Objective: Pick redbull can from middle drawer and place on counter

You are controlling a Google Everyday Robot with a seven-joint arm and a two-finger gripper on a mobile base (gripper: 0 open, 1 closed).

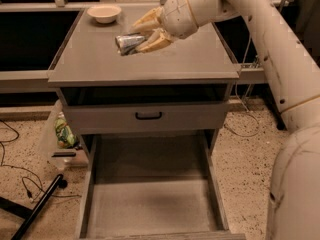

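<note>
The redbull can [127, 43] is a slim silvery can lying on its side between the fingers of my gripper [137, 38]. The gripper is shut on it. It holds the can over the middle of the counter [165, 66], a grey square cabinet top; I cannot tell whether the can touches the surface. My white arm reaches in from the upper right. The middle drawer [150, 206] is pulled out below, near the front of the view, and its grey floor is bare.
A cream bowl [104, 13] stands at the counter's back left corner. A closed grey drawer front with a black handle [148, 115] sits under the counter. On the floor at left are a green packet [64, 134], a black pole [37, 206] and cables.
</note>
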